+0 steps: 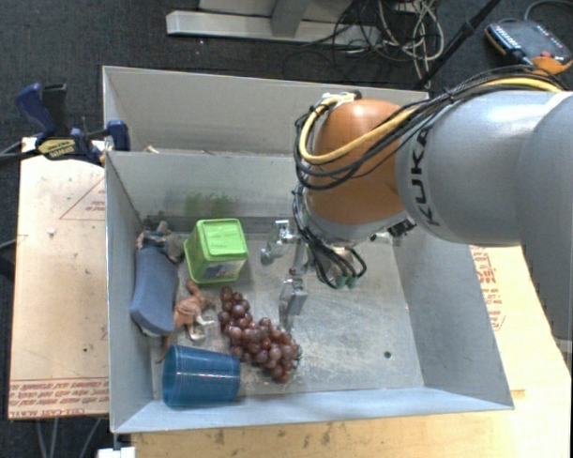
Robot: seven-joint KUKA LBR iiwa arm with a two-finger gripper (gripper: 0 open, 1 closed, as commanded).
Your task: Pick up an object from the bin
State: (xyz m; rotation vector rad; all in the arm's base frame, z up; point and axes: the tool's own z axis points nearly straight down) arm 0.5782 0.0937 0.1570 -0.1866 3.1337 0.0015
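Gripper is seen low inside the bin, over the middle of the floor, just right of the cluster of things. Fingers are spread wide; nothing is held between them, and bare bin floor is seen in the gap. One finger is placed near the right side of the green box, apart from it. The other is just beside the upper right edge of the dark purple grape bunch; contact cannot be told. The grape bunch lies front-centre on the floor and is the nearest thing to the gripper. The rest is packed toward the left wall: grey-blue oblong thing, small tan figure between it and the grapes, blue cup tipped on its side at the front left corner. Orange cover and cables are seen at the wrist of the arm.
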